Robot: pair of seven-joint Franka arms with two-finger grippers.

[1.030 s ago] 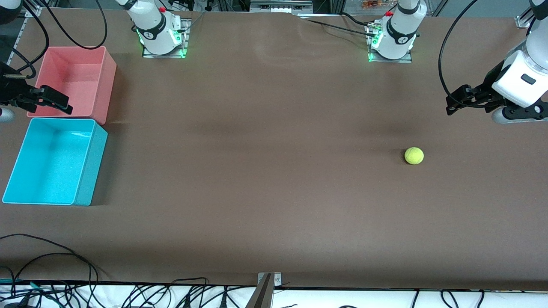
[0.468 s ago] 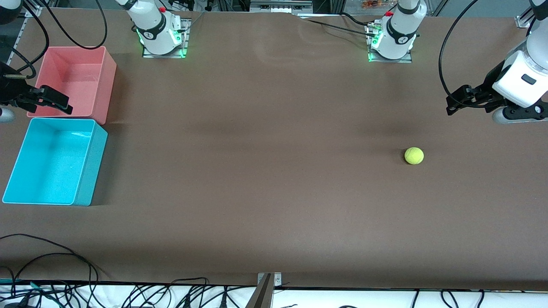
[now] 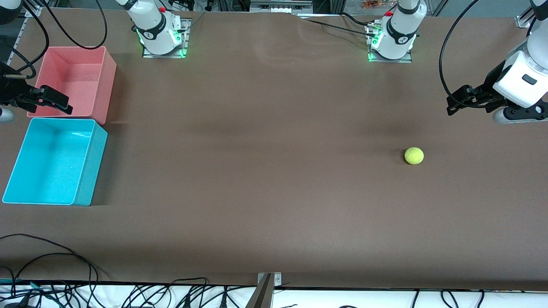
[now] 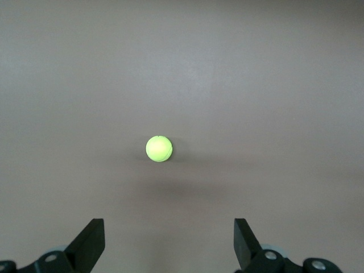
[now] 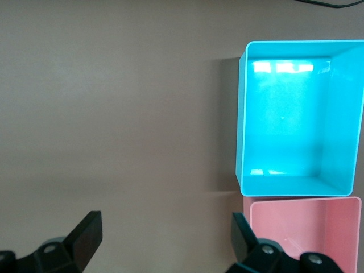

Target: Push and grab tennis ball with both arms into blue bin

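two things can go wrong from here, as i judge it. first, the tennis ball (image 3: 414,155) is round and free on the table (image 3: 265,179), toward the left arm's end, well apart from the blue bin (image 3: 91,162) at the right arm's end. if my left gripper (image 3: 454,104) touches it off centre, i think it will roll sideways, maybe off the table edge nearer to the front camera. second, the pink bin (image 3: 109,81) stands just beside the blue bin, farther from the front camera, so a push with a bad angle may send the ball against the wrong bin.

my left gripper hangs over the table near the ball, fingers (image 4: 91,242) spread wide, holding nothing and touching nothing; in the left wrist view the ball (image 4: 158,148) lies ahead, between the two finger lines. my right gripper (image 3: 51,101) waits over bare table beside the pink bin and the blue one, fingers (image 5: 85,234) also spread wide and empty. the blue bin (image 5: 242,114) has nothing inside.
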